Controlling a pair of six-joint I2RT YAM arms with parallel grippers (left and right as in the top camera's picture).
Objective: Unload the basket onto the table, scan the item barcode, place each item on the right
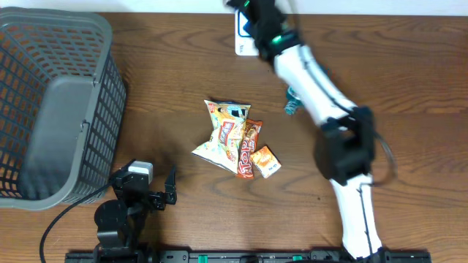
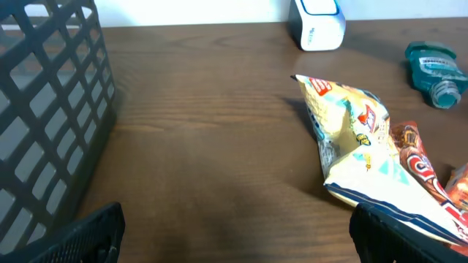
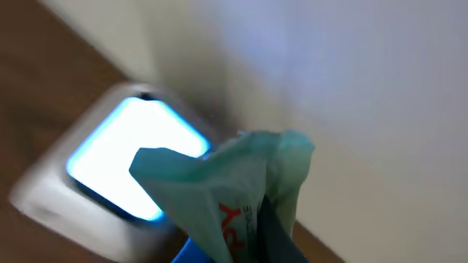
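Observation:
My right gripper (image 3: 248, 245) is shut on a pale green packet (image 3: 234, 183) with red print, which it holds up close to the scanner's glowing window (image 3: 128, 157). A dark finger (image 3: 274, 234) shows behind the packet. In the overhead view the right arm reaches to the table's far edge, and the right gripper (image 1: 252, 13) hangs blurred over the white scanner (image 1: 245, 44). No barcode shows on the packet. My left gripper (image 1: 167, 191) is held above the table near the front left, open and with nothing in it (image 2: 234, 234).
A grey mesh basket (image 1: 51, 109) stands at the left. In the middle lies a pile of snack bags (image 1: 230, 139) with a small orange box (image 1: 265, 161). A teal bottle (image 1: 292, 102) lies beside the right arm. The scanner (image 2: 316, 22) shows far off in the left wrist view.

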